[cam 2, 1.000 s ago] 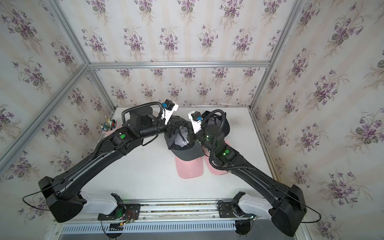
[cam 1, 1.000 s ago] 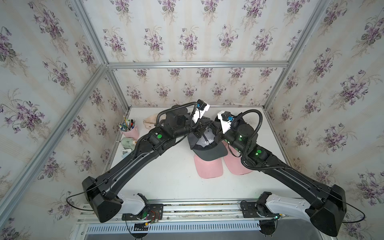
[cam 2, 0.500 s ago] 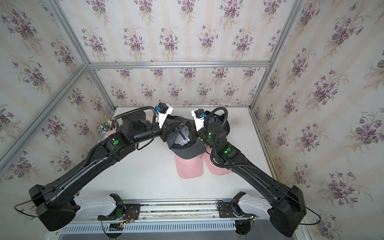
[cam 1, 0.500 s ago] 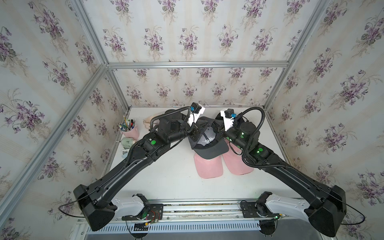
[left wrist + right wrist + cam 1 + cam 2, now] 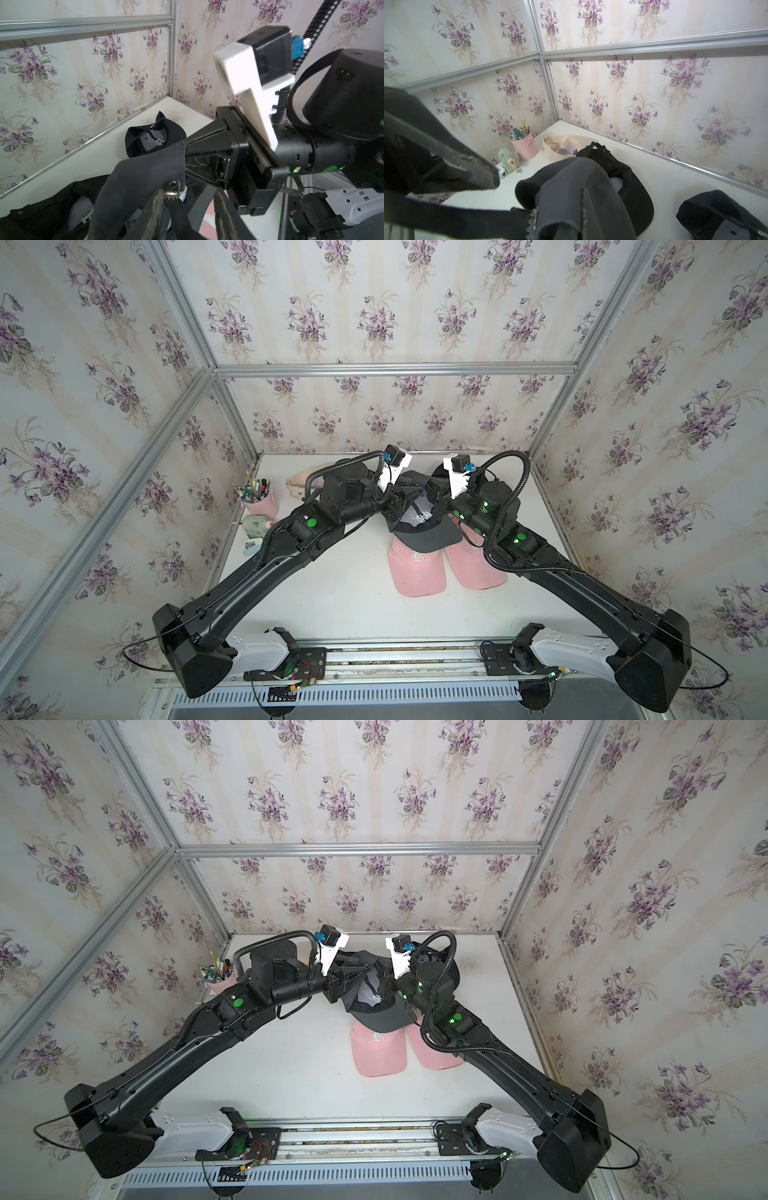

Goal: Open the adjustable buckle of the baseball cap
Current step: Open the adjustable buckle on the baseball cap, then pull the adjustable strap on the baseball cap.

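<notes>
Fingers (image 5: pixel 152 209) of the left gripper (image 5: pixel 188 193) are standing apart around the thin strap (image 5: pixel 176 214), with the metal buckle (image 5: pixel 172 189) touching one, while the right gripper (image 5: pixel 184 148) across from it is pinching the edge of the gray cap (image 5: pixel 141 176), holding it up. The cap is looking soft and light, so the hard buckle is probably the best spot to grab. Below them the white table (image 5: pixel 340 597) is carrying two pink caps (image 5: pixel 417 576), with flowery walls (image 5: pixel 374 323) standing close around.
</notes>
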Robot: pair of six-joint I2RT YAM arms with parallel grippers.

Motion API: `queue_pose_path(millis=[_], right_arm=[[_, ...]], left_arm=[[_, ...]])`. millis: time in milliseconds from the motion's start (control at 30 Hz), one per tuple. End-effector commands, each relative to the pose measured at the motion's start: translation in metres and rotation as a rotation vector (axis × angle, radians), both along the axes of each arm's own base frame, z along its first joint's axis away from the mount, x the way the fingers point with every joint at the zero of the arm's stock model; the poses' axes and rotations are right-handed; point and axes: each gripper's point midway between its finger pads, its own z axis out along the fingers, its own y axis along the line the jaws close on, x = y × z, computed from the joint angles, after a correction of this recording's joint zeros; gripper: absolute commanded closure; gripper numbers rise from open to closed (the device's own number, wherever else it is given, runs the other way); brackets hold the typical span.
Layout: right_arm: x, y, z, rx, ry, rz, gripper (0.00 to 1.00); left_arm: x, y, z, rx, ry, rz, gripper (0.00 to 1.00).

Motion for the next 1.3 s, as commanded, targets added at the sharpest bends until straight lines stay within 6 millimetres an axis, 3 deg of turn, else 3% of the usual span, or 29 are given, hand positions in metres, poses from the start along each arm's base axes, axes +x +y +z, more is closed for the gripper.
queue_pose_path(millis=[0,33,300,433,600,800,1000,1267], right_arm=[[-0.001,0.002,0.009,0.02,-0.017,0.013,1.0],[-0.001,0.002,0.009,0.019,-0.016,0.013,1.0],[0.003,0.004,0.008,0.014,0.008,0.018,1.0],[0.006,0.003,0.009,0.023,0.019,0.023,1.0],[0.009,0.006,0.009,0.031,0.034,0.038,1.0],[0.008,0.008,0.011,0.042,0.044,0.057,1.0],[0.006,0.008,0.013,0.041,0.049,0.066,1.0],[0.0,0.006,0.012,0.055,0.064,0.072,1.0]], left_arm=[[0.0,0.0,0.021,-0.033,-0.065,-0.003,0.45],[0.001,0.002,0.025,-0.032,-0.083,0.009,0.4],[-0.008,0.032,0.058,-0.042,-0.206,0.1,0.32],[-0.012,0.049,0.055,-0.031,-0.225,0.161,0.32],[-0.016,0.059,0.033,0.003,-0.2,0.187,0.34],[-0.018,0.054,0.003,0.028,-0.159,0.154,0.43],[-0.009,0.038,-0.026,0.052,-0.125,0.115,0.39],[0.007,0.005,-0.039,0.111,-0.176,0.084,0.36]])
